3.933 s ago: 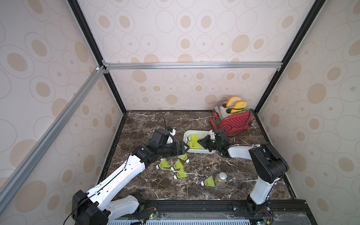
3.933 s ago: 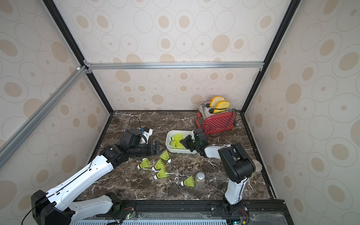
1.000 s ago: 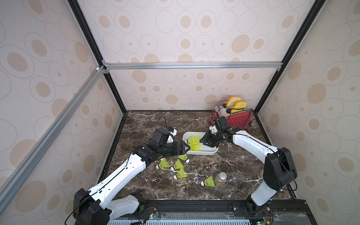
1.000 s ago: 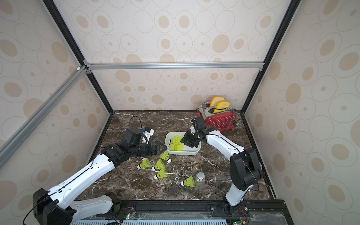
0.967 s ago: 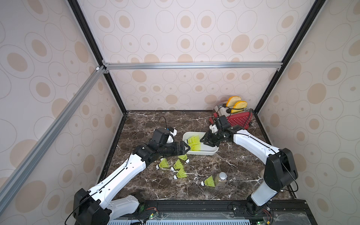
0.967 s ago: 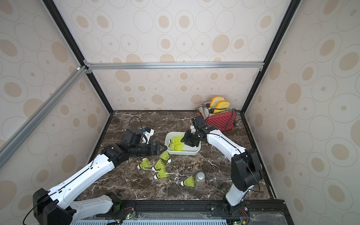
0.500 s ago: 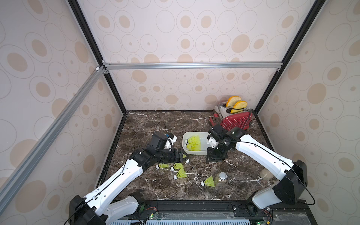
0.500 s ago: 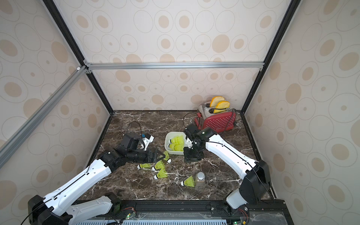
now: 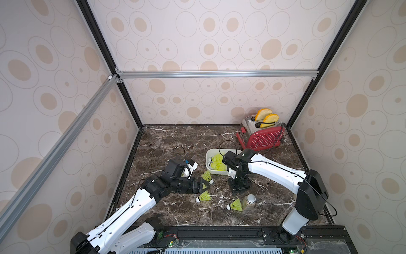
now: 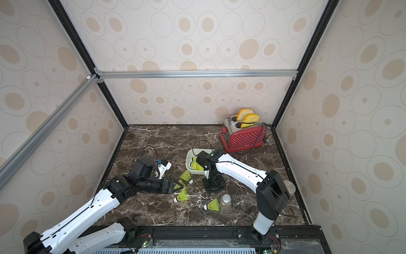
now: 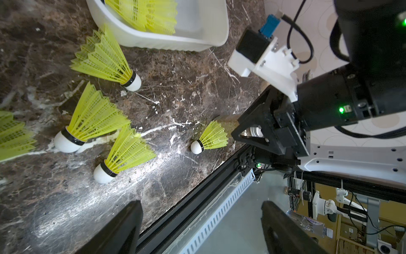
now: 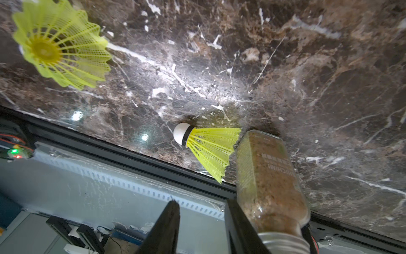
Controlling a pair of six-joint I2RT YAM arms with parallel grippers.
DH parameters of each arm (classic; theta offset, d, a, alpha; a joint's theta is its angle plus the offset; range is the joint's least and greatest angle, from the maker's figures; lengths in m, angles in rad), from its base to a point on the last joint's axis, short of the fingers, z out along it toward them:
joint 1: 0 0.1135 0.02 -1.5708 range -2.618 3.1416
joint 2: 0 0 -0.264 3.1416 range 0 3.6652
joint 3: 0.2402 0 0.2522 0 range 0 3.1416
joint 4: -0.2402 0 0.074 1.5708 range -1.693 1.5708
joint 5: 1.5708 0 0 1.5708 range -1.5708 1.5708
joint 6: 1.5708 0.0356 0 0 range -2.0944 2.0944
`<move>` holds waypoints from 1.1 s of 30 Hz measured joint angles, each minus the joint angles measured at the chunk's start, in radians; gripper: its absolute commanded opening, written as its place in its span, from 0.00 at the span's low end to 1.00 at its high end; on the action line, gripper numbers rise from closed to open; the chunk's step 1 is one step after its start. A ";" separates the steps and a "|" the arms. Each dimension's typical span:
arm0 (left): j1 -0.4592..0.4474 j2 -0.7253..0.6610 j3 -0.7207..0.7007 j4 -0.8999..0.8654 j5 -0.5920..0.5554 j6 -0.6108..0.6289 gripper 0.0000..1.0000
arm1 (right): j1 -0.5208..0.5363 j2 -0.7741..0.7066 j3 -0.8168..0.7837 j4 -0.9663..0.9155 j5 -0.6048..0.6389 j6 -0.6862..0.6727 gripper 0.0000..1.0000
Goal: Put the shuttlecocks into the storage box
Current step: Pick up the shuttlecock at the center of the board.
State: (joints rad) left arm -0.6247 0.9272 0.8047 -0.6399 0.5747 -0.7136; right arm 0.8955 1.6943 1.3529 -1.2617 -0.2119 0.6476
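**Fig.** Pick-up stage, w/ notes on the grasp. The storage box (image 9: 207,161) sits mid-table nr the red toaster (image 9: 263,139) and already holds several shuttlecocks (image 9: 216,158). We count five more loose on the marble top (image 11: 186,88) in the left wrist view.

The right gripper (image 12: 202,226) points down at the table, jaws part-way apart, nothing btw them. Its likely target, we judge, is the lone shuttlecock (image 12: 206,147), on its side w/ skirt edge just beside, perhaps touching, the spice jar (image 12: 268,182). The left gripper (image 11: 202,228) is spread wide & empty, raised beside the loose cluster (image 11: 94,118) nr the box.

To do this well we would:
- (a) widen the right jaws before descending;
- (b) straddle the skirt nr the black band, keeping fingers off the jar so it isn't toppled;
- (c) close gently, since the mesh skirt prob. flexes;
- (d) lift clear of the box wall before release;
- (e) send one arm to the box at a time.
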 measured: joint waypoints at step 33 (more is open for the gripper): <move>0.000 0.005 -0.013 -0.004 0.049 0.001 0.87 | 0.003 0.090 -0.137 0.162 -0.109 0.113 0.34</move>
State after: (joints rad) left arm -0.6250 0.9325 0.7914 -0.6441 0.6239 -0.7128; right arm 0.8982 1.7847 1.2156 -1.1000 -0.3214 0.7609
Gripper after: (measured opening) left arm 0.873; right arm 0.377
